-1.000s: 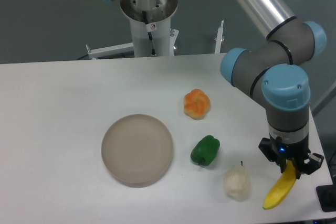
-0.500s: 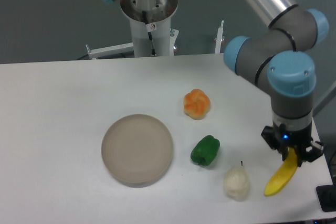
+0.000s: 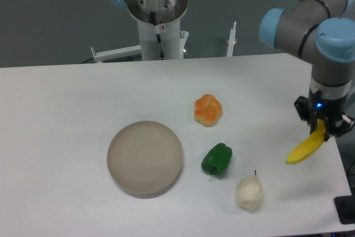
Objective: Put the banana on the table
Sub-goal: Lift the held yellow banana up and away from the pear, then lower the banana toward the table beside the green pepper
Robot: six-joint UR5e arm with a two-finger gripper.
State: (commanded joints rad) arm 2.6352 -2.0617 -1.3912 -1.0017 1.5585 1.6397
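now lifted and carried up along the table's right edge, banana pinched in closed gripper, placing still ahead.

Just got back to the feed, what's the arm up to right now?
The arm's end effector is shut on the upper end of the banana, holding it tilted at the right side of the table, near its right edge. Whether its lower tip touches the surface is hard to tell. The plate, the green pepper, the pale pear and the orange-brown bread roll sit on the table, apart from each other, well to the left of the end effector.
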